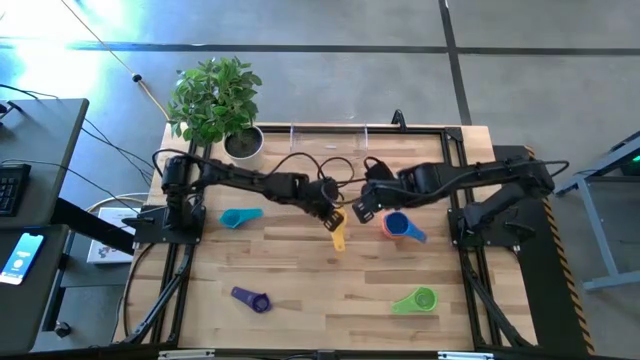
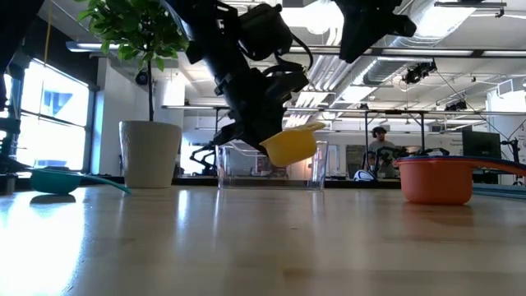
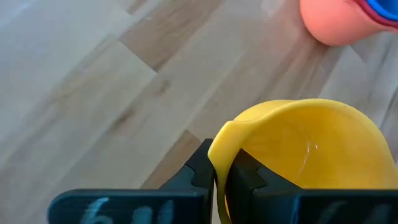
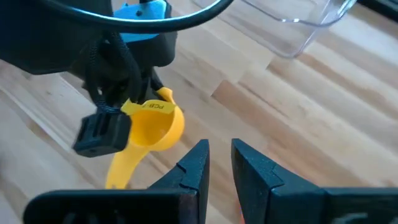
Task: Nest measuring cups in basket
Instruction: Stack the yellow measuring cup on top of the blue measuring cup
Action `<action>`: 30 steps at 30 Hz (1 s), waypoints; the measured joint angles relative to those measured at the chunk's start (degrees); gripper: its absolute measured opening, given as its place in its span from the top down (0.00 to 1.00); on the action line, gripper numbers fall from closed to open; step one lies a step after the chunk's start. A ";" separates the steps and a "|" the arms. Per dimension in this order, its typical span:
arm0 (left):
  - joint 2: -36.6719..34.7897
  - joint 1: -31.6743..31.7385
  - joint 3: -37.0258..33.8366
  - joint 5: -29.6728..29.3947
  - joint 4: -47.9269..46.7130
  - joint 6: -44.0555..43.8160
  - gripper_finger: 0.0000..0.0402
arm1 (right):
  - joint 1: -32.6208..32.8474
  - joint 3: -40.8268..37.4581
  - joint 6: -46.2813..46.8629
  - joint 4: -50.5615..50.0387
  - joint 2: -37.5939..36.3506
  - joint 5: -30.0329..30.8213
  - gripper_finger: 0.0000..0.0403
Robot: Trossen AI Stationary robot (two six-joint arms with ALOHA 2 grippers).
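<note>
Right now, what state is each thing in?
yellow cup: clamped by its rim, lifted off the table.
left end effector: shut on the yellow cup.
right end effector: slightly open, empty.
blue cup: nested inside the orange cup.
teal cup: loose on the table.
purple cup: loose on the table.
green cup: loose on the table.
basket: no cups inside.

Basket (image 1: pixel 328 135) barely readable in high view, clear walls; left arm (image 2: pixel 246 74) hides part of it in low view. Red cup (image 1: pixel 390 224) mostly covered by blue cup (image 1: pixel 400 227).
</note>
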 joint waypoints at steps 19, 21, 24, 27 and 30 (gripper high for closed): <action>1.32 0.99 0.02 0.91 -3.40 -1.11 0.97 | -9.89 -0.02 -17.88 0.40 -0.01 -5.56 0.85; 2.15 1.10 0.04 2.90 -3.92 -1.50 0.97 | -10.29 -0.02 -18.44 0.45 -0.01 -5.60 0.85; 3.88 0.96 0.04 4.21 -5.30 -2.22 0.97 | -10.68 -0.02 -19.31 0.46 -0.01 -5.74 0.85; 4.49 0.41 0.03 3.55 -4.51 -2.30 0.97 | -10.91 -0.02 -19.35 0.46 -0.01 -5.85 0.85; 4.35 0.13 0.04 3.39 -4.34 -2.27 0.97 | -10.93 -0.02 -19.34 0.46 -0.01 -5.82 0.85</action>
